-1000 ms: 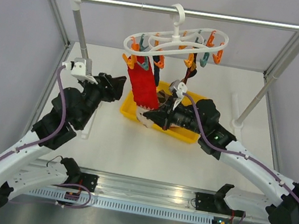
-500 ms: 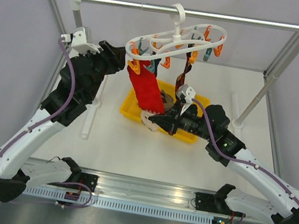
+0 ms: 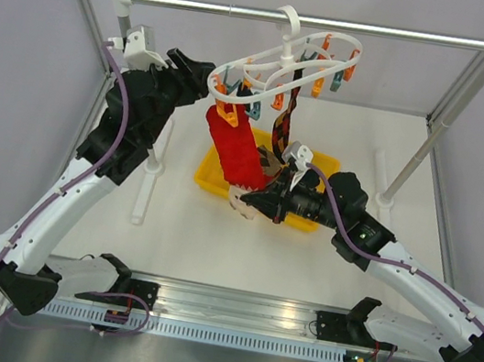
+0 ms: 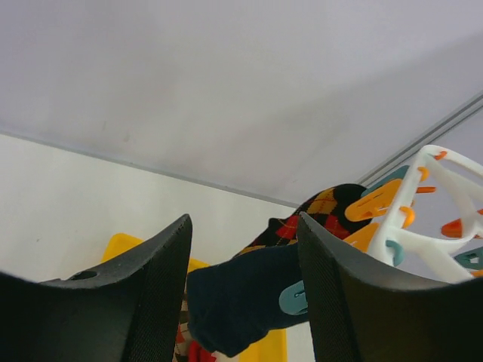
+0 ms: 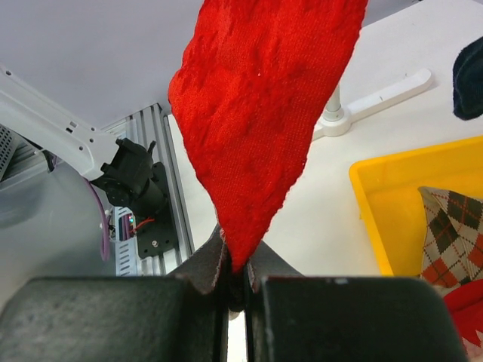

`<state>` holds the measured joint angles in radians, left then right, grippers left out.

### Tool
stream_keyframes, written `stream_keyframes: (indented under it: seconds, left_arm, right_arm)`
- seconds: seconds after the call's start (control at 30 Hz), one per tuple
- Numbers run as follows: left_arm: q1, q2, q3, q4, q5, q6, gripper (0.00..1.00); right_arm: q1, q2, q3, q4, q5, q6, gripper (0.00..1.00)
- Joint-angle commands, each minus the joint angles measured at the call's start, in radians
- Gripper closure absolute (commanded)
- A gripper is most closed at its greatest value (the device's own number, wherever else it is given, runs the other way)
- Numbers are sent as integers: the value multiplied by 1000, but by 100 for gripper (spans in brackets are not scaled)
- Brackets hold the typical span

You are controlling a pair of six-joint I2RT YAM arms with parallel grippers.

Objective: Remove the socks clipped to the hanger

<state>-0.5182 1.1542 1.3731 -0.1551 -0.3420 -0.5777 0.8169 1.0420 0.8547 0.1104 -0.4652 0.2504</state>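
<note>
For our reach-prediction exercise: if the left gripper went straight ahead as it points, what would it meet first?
Probably the dark navy sock, ahead of the open left gripper; depth unclear.

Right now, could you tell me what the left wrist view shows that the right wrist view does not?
Left wrist only: the open left gripper facing the white hanger and its orange and teal pegs. Right wrist only: the right gripper shut on the tip of the red sock, and a beige argyle sock lying in the yellow bin. Both: the yellow bin, and perhaps the dark navy sock.
</note>
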Motion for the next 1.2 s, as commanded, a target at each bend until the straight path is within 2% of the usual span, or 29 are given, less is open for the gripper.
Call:
stream_keyframes:
  seconds: [0.0,0.27,0.83,1.17]
  left_arm:
    - [4,4,55,71,63,-25,39]
    - [3,-7,14,181,219,-2,41]
    - [-40,-56,-43,250,362,41,42]
    - [-163,-30,-37,270,284,125,42]
  right_arm:
    - [1,-20,-11,20,-16,6,93]
    - [2,-23,-22,23,10,16,93]
    - [1,-23,-25,23,129,39,93]
    - [2,-22,-26,20,143,41,92]
